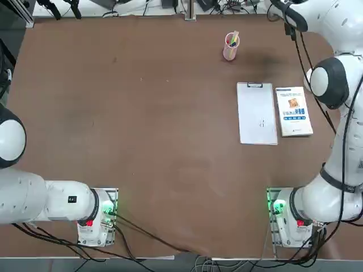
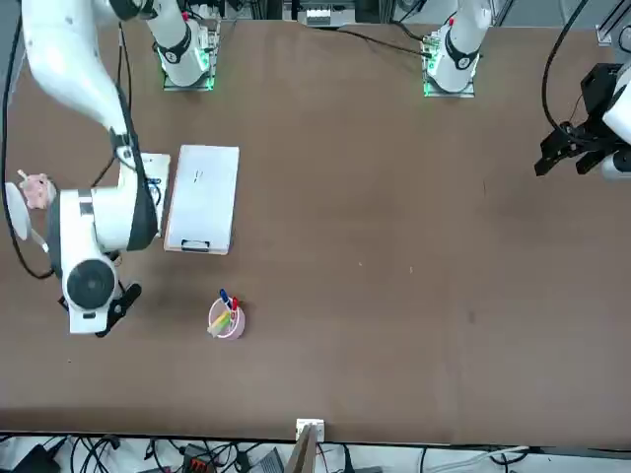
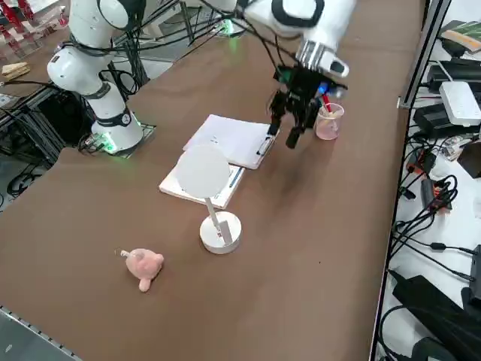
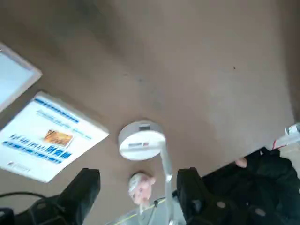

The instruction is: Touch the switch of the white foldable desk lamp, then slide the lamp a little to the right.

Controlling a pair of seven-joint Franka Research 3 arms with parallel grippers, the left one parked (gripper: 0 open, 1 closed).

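Note:
The white foldable desk lamp [image 3: 220,232] stands on its round disc base near the table's right edge, its thin arm rising to a flat head [image 3: 203,171]. In the right wrist view the lamp's base [image 4: 140,140] lies beyond my fingers with nothing touching it. My right gripper [image 3: 294,126] hangs open and empty above the table, well away from the lamp, well to the left of the pink pen cup [image 3: 328,120] in the front view. Both dark fingertips [image 4: 86,185] stand wide apart. In the front view only the lamp's head [image 2: 16,211] shows, at the picture's left edge. I cannot make out the switch.
A white clipboard [image 1: 256,113] and a blue-and-white booklet [image 1: 293,110] lie side by side between the lamp and the arm's base. The pink pen cup [image 1: 231,46] stands farther back. A small pink pig toy [image 3: 143,267] lies near the lamp's base, at the table's right edge.

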